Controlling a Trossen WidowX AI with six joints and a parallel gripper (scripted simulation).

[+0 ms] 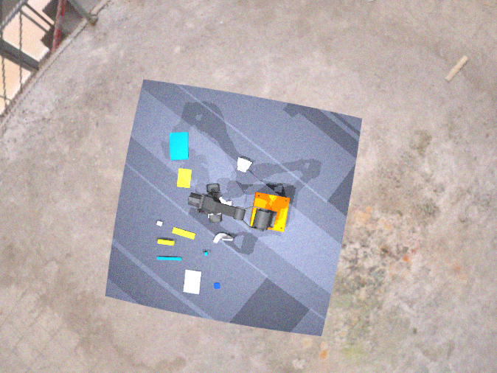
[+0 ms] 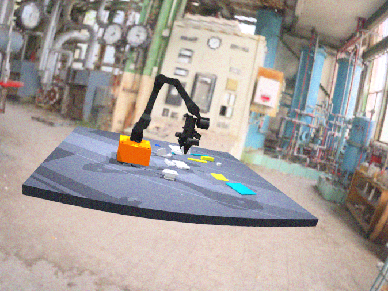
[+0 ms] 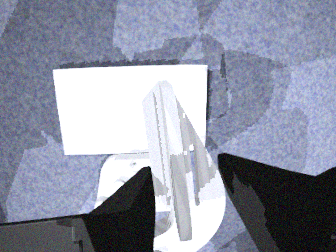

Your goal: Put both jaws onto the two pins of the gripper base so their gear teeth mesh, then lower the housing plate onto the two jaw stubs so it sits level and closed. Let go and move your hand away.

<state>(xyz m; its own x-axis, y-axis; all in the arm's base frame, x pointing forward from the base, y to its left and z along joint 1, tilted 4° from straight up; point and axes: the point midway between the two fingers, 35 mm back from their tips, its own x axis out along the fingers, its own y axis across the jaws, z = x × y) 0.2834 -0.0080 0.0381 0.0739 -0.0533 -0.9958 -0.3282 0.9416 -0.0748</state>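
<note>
Fingers (image 2: 187, 146) pinch a pale, upright-looking piece, which we take for one jaw (image 3: 162, 135) of the assembly, and hang above the gripper base (image 1: 225, 201) (image 2: 181, 164) (image 3: 95, 110). Its flat rectangular part lies ahead of the fingers in the wrist view; the rounded part sits under them, partly hidden by the held piece.

What matters most to us is how the axes cross. The rectangular part runs long from one finger's side to the other's, while the held jaw runs fore and aft through the gap — roughly square across it. We judge the coming move to be fine lining-up over a pin, then lowering. We cannot make out the pins or whether the jaw already touches one, so a slight turn could leave it perched on a pin rather than threaded.

Next in size, a white flared block (image 1: 243, 164) (image 2: 170, 174) stands well off to one side of the fingers; we cannot tell whether it is the housing plate. Smaller, a curved white piece (image 1: 219, 236) (image 2: 163, 152) lies on the fingers' opposite side — likely the second jaw, not yet on its pin. Its teeth would need to mesh with those of the held one, so this jaw's angle counts as much as its place.
</note>
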